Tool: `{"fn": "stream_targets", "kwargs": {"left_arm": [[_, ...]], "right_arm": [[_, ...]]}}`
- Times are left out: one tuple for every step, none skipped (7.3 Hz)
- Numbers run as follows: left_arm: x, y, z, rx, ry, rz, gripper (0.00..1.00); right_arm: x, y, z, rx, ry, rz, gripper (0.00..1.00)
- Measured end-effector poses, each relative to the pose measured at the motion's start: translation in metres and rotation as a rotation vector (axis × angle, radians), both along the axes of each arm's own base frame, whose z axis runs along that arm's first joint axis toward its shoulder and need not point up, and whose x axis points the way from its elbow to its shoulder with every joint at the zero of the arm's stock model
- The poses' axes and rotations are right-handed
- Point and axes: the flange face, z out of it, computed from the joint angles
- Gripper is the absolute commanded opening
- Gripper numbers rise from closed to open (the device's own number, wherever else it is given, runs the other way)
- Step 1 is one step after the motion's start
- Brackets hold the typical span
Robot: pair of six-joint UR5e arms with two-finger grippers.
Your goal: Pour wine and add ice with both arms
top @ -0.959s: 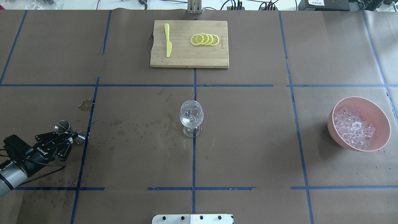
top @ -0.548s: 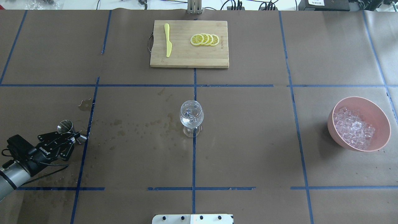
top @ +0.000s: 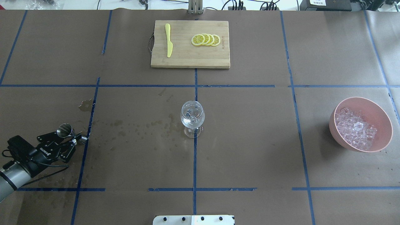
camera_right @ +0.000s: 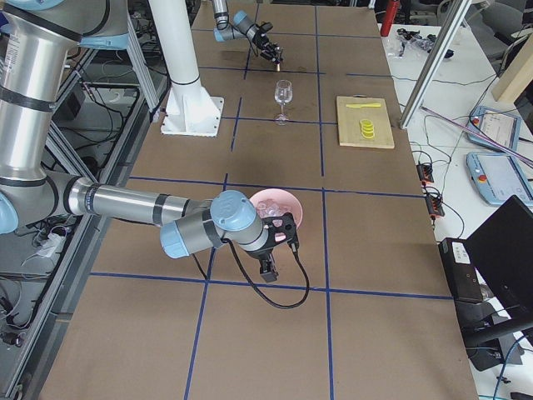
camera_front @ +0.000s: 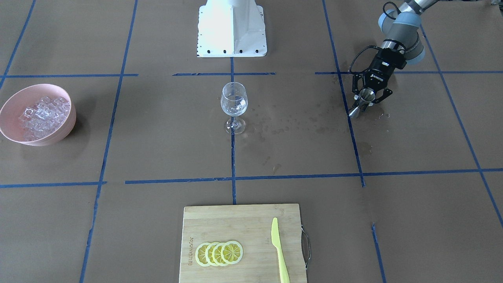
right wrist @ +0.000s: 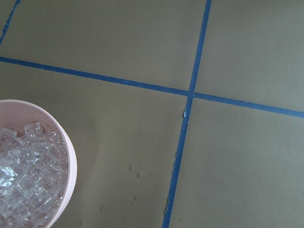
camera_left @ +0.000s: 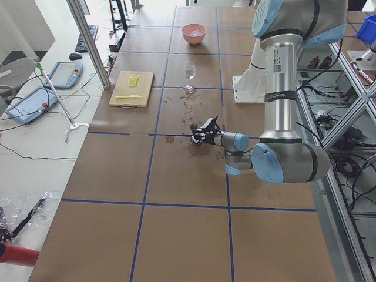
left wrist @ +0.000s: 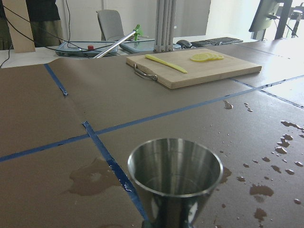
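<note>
One camera only, at the counter's right end, catches the right arm point(camera_right: 133, 204). It reaches low over the brown counter point(top: 250, 140), and the right gripper point(camera_right: 268, 272) hangs just beside the pink bowl point(camera_right: 287, 198), on its near side. From there I cannot tell how far its jaws are apart. The right wrist camera adds the bowl's rim at its lower left corner, the ice point(right wrist: 23, 175) heaped inside, a crossing of blue tape lines point(right wrist: 190, 92) and a few small drops on bare paper.

The overhead and front cameras show the left arm point(top: 9, 182) instead, coming in at the counter's left edge. The left gripper point(top: 72, 136) is opening around the waist of an upright metal cup point(top: 65, 129), just left of a tape line. The left wrist camera looks straight into the cup's open mouth.

A glass point(top: 192, 118) stands upright on the centre tape line, well apart from both grippers. A little pale wine point(camera_front: 234, 107) seems to sit low in it, hard to tell from the glass itself. Wet spots point(top: 140, 126) dot the broad open paper between cup and glass. Open counter also lies between the glass and the bowl near the right edge. A cutting board point(top: 187, 59) with lemon slices point(top: 206, 40) and a yellow knife point(top: 168, 40) lies along the far edge.
</note>
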Motion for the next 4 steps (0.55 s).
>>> {"fn": "stream_targets", "kwargs": {"left_arm": [[-0.001, -0.001, -0.001, 0.000, 0.002, -0.011, 0.99], [-0.002, -0.001, -0.002, 0.001, 0.007, -0.019, 0.99], [-0.004, -0.002, -0.006, 0.003, 0.017, -0.035, 0.99], [-0.008, -0.004, -0.011, 0.005, 0.034, -0.067, 0.99]], "right_arm": [[0.000, 0.000, 0.000, 0.000, 0.000, 0.000, 1.00], [0.000, 0.000, 0.000, 0.000, 0.000, 0.000, 1.00], [0.000, 0.000, 0.000, 0.000, 0.000, 0.000, 1.00], [0.000, 0.000, 0.000, 0.000, 0.000, -0.001, 1.00]]}}
